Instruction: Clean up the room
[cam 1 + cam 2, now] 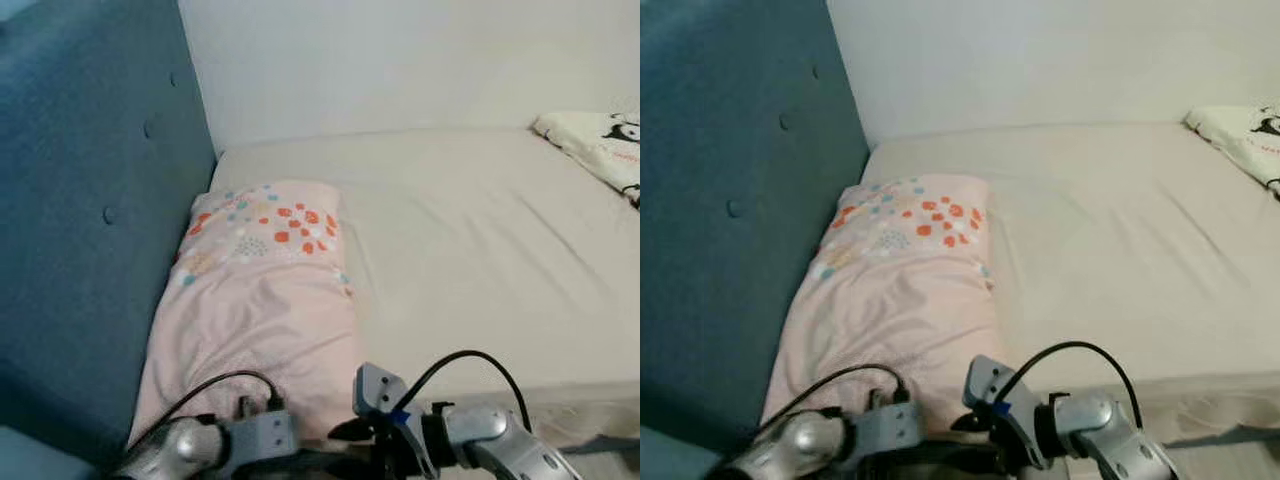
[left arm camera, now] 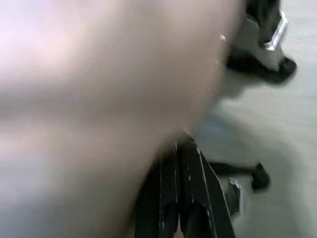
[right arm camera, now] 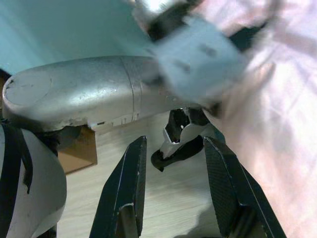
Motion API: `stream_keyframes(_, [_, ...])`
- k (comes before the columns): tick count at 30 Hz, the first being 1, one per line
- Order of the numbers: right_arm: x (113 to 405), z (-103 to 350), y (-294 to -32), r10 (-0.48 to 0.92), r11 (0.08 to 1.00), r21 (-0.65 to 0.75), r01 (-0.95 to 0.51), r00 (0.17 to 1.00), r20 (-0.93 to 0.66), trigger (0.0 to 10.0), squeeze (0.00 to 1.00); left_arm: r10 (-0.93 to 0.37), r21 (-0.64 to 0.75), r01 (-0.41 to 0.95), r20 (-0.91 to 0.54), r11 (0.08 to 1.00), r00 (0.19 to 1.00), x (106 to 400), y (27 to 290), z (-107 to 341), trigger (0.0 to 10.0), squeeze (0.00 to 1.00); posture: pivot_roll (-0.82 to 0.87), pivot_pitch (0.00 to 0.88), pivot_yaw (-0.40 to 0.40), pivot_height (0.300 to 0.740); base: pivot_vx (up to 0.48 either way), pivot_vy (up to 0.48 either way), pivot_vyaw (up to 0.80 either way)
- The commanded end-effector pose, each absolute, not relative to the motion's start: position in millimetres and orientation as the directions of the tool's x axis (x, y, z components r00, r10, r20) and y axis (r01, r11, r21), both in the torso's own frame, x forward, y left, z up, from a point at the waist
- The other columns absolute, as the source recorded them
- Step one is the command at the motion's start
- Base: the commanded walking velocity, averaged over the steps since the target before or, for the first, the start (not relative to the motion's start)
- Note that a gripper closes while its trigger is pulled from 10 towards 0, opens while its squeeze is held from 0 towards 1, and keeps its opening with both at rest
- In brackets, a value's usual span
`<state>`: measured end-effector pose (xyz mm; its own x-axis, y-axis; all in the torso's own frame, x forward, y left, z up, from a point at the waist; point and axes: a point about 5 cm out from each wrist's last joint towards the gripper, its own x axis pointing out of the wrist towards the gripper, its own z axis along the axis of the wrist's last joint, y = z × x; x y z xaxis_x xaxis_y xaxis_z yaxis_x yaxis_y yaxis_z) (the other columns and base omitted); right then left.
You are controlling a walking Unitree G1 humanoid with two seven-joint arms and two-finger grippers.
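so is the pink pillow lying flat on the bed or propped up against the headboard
Flat. The pink pillow lies lengthwise on the mattress, its long side along the blue headboard, with its flowered end toward the wall.

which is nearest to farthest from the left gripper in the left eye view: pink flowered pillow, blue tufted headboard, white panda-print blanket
1. Pink flowered pillow: its near end lies just ahead of the left gripper.
2. Blue tufted headboard: along the robot's left.
3. White panda-print blanket: far right corner of the bed.

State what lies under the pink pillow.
The pink pillow lies on the beige mattress, beside the blue headboard. The mattress beneath it is covered by the pillow.
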<state>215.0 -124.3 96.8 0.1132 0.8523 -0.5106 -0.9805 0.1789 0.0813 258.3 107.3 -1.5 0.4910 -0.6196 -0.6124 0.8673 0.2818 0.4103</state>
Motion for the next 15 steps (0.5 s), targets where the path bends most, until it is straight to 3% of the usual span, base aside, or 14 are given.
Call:
stream_keyframes(1, [210, 96, -123, 0.852, 0.163, 0.089, -0.983, 0.094, -0.515, 10.0, 0.00, -0.552, 0.444, 0.828, -0.618, 0.343, 0.560, 265, 117, -4, 0.0, 0.00, -0.06, 0.177, -0.006, 0.612, 0.000, 0.000, 0.00])
stream_keyframes(3, [209, 95, -124, 0.851, 0.165, 0.090, -0.982, 0.096, -0.517, 10.0, 0.00, -0.495, 0.533, 0.767, -0.588, 0.357, 0.639, 280, 120, 4, 0.0, 0.00, -0.06, 0.179, -0.004, 0.612, 0.000, 0.000, 0.00])
stream_keyframes(15, [206, 95, -127, 0.843, 0.193, 0.081, -0.978, 0.123, -0.524, 10.0, 0.00, -0.337, 0.745, 0.611, -0.521, 0.269, 0.784, 328, 141, 40, 0.0, 0.00, -0.10, 0.182, 0.019, 0.612, 0.000, 0.000, 0.00])
